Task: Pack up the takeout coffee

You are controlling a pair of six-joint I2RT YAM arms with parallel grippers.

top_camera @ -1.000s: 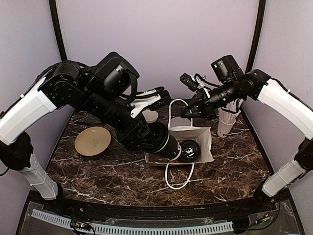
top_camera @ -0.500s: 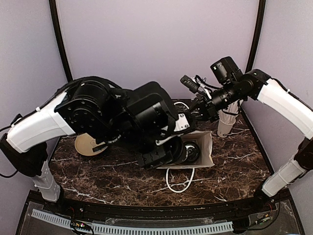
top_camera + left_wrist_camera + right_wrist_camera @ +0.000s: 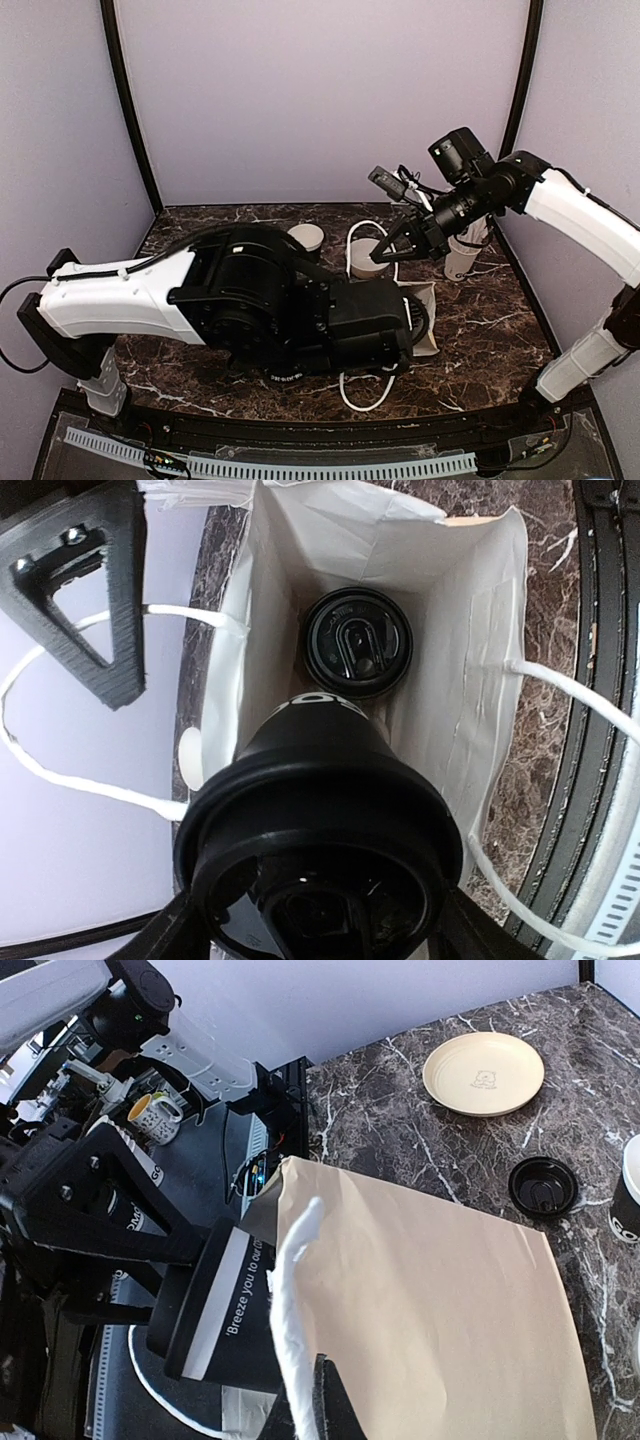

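Now two lidded cups (image 3: 357,643) (image 3: 315,770): one bagged, left end effector (image 3: 315,925) grips one; right end effector (image 3: 383,250) apparently pinches bag (image 3: 470,660).

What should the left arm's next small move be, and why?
Probably ease the left gripper forward, sliding its coffee cup deeper into the paper bag. The cup is only partway through the mouth, open room shows before the lidded cup already inside, and the right gripper is pinching the handle, which props the mouth open.
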